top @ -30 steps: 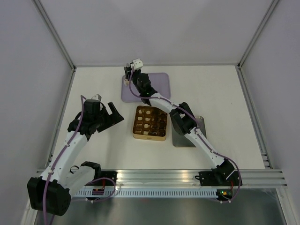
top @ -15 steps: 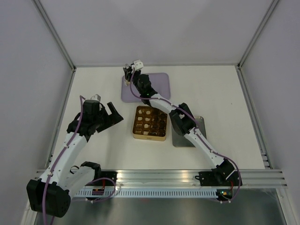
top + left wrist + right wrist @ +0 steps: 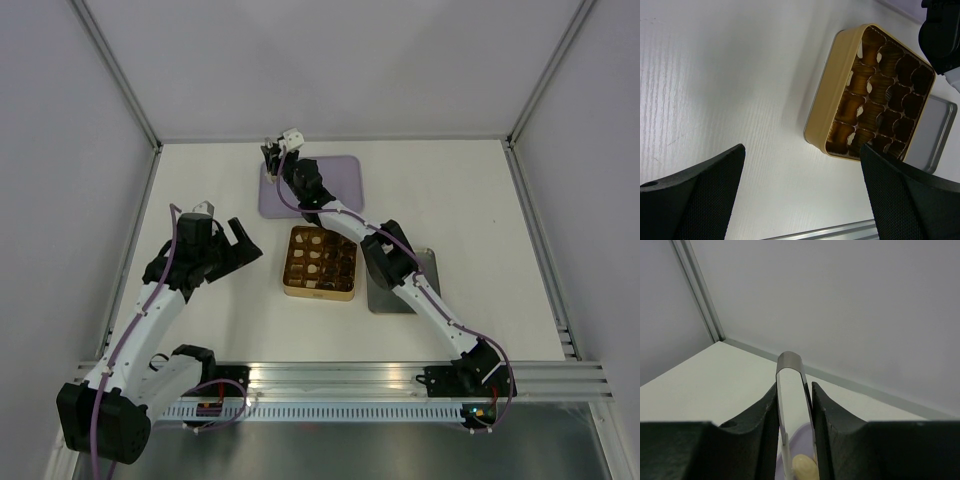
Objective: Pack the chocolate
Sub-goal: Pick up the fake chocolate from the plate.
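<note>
White tabletop, grey walls. One pale cream chocolate (image 3: pixel 804 466) shows at the lower end of the tweezers (image 3: pixel 790 375), over the single lavender tray (image 3: pixel 335 180). The right gripper (image 3: pixel 794 390) clenches those tweezers and has edged leftward since a moment ago. Pieces in the one gold tin (image 3: pixel 825 95) are too small to count. Unmoved, the left gripper (image 3: pixel 801 150) gapes wide.

Two robot arms: left arm (image 3: pixel 150 310), right arm (image 3: pixel 432 312). One gold tin (image 3: pixel 317 292) with sixteen cells, one lilac tray (image 3: pixel 340 180), one grey metal lid (image 3: pixel 384 300), one tweezers (image 3: pixel 791 385), one pale chocolate piece (image 3: pixel 804 466) beside them.
</note>
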Motion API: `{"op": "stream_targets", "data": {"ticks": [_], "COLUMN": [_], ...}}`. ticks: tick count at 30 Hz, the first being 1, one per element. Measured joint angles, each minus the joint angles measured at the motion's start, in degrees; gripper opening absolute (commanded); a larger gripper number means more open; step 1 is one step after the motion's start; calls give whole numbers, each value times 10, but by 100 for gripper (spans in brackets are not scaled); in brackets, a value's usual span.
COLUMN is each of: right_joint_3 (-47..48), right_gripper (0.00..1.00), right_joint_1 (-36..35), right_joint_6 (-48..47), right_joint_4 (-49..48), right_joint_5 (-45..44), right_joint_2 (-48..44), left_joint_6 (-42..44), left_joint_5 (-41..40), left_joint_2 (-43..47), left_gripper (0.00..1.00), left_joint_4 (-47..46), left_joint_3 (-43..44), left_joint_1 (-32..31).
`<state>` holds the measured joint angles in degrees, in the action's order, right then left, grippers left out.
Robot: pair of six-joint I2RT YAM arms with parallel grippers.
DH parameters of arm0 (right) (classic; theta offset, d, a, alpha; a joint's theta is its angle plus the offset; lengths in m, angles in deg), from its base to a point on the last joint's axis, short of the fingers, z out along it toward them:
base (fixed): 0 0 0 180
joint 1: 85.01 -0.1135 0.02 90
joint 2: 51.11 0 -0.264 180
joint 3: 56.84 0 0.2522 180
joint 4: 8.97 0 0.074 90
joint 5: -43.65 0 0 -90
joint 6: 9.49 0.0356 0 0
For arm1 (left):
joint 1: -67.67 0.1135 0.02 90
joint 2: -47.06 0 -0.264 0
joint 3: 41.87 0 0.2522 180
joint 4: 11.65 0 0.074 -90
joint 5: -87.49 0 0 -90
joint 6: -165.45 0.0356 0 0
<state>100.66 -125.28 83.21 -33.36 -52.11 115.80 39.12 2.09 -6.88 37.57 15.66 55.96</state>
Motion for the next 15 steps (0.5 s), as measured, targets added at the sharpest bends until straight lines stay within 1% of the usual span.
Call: {"op": "stream_targets", "data": {"ticks": [10, 15], "right_joint_3": [0, -31], "right_gripper": [29, 23], "right_joint_1": [0, 0], "right_joint_6": [-11, -17], "right_joint_4": [0, -29], "right_joint_5": [9, 10], "right_joint_2": [0, -10], "left_joint_6": [0, 0], "left_joint_5": [-2, -6], "left_joint_2": [0, 0], "left_gripper": [100, 100], "left_joint_4": [0, 0], "left_joint_3": [0, 0], "left_joint_1": [0, 0]}}
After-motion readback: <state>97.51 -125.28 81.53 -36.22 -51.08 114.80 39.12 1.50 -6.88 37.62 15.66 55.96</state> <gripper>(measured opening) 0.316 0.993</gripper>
